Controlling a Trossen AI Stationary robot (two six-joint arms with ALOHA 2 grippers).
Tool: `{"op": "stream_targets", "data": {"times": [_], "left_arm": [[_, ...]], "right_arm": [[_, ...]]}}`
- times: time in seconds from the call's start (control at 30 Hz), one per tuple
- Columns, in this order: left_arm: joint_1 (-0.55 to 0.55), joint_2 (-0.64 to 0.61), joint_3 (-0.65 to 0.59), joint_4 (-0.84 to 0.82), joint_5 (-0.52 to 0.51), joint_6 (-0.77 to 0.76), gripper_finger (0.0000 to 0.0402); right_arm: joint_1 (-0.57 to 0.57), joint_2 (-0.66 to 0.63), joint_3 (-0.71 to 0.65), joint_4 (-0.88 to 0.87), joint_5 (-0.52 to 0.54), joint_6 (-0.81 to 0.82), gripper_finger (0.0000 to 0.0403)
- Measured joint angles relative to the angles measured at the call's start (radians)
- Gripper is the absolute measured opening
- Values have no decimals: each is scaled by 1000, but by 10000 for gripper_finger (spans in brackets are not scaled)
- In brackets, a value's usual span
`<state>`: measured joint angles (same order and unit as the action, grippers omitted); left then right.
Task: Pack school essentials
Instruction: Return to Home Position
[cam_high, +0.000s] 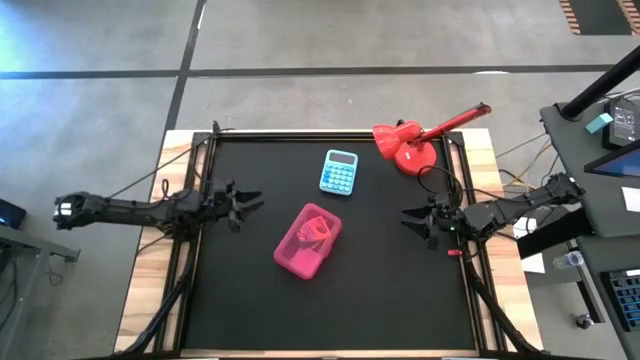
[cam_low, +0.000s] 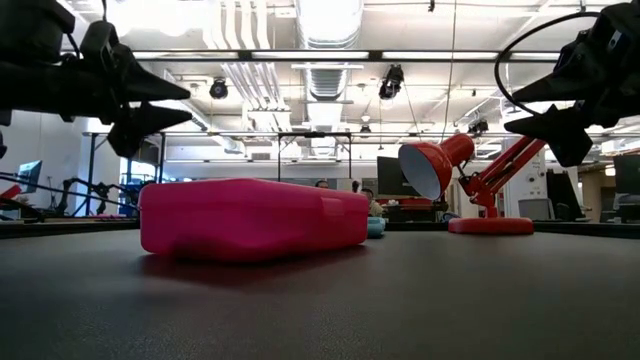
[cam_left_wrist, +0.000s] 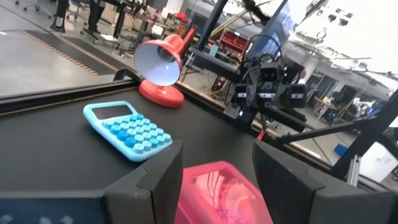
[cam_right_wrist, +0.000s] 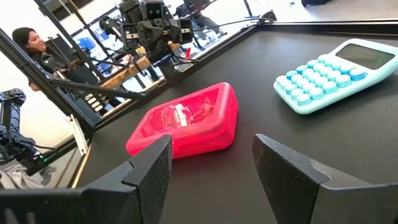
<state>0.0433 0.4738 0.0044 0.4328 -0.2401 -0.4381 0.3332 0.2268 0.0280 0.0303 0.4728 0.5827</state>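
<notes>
A closed translucent pink case (cam_high: 308, 240) lies flat on the black mat at the table's middle, also seen in the low view (cam_low: 250, 218). Faint shapes show through its lid (cam_right_wrist: 186, 115); I cannot tell which stationery they are. No loose pencils, pen, scissors or pad are in view. My left gripper (cam_high: 256, 199) hovers open above the mat's left side, pointing at the case (cam_left_wrist: 221, 190). My right gripper (cam_high: 406, 218) hovers open on the right side, also pointing at the case. Neither touches anything.
A light-blue calculator (cam_high: 339, 171) lies just beyond the case toward the far edge. A red desk lamp (cam_high: 415, 140) stands at the far right corner, its shade turned toward the table's middle. Bare mat stretches along the near half. A person (cam_right_wrist: 31, 40) sits beyond the table.
</notes>
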Motion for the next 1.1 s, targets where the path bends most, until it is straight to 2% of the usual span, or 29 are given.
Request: {"op": "stream_targets", "data": {"times": [0.63, 1.1], "left_arm": [[0, 150, 0, 1, 1, 0, 176], [0, 324, 0, 1, 1, 0, 176]], "right_arm": [[0, 0, 0, 0, 0, 0, 215], [0, 0, 0, 1, 0, 0, 215]]}}
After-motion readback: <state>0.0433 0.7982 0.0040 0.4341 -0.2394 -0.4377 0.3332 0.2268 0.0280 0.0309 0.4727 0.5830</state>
